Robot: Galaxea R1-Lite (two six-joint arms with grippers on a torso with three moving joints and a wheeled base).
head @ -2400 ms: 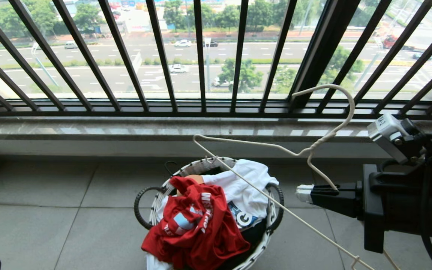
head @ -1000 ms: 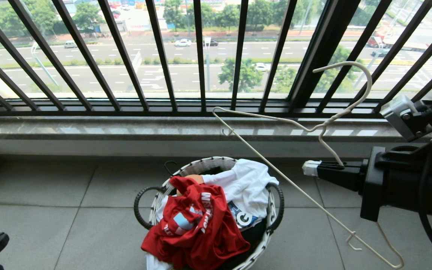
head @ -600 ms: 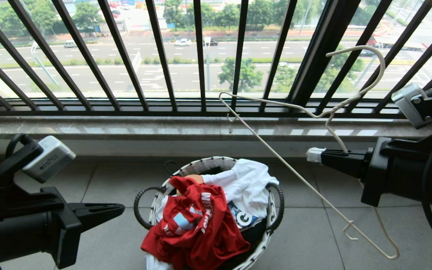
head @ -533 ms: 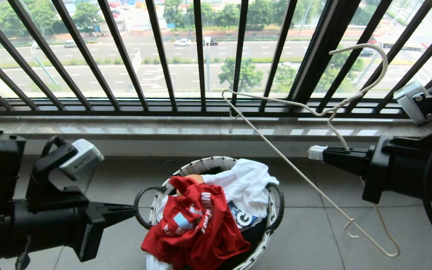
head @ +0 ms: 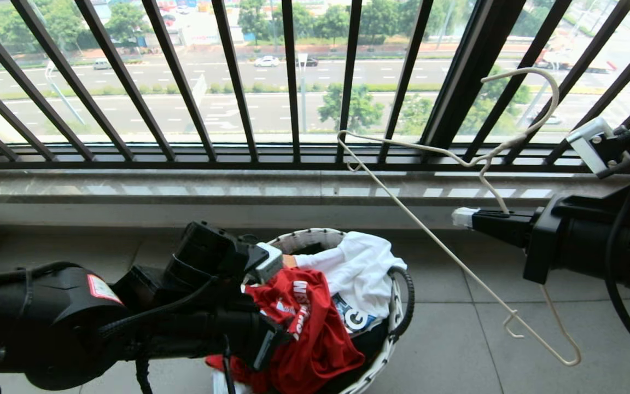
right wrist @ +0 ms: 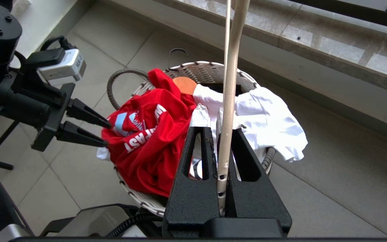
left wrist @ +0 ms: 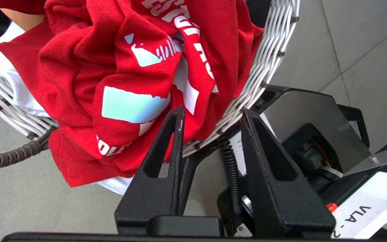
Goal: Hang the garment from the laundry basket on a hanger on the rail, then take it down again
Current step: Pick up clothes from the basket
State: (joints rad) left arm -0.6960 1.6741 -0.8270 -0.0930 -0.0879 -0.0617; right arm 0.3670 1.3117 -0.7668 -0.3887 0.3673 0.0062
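Balcony floor: left claw parted at garment

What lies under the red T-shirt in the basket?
A white garment lies beside and partly under the red T-shirt in the basket. The dark cloth deeper down is partly covered.

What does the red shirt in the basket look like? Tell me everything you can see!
The red T-shirt is soft cloth, crumpled in a heap with white letters and pale blue patches printed on it. It lies on top of the round woven basket, spilling over the near rim, and touches a white garment beside it. The left gripper has its fingers open right at the shirt's edge, not yet closed on it.
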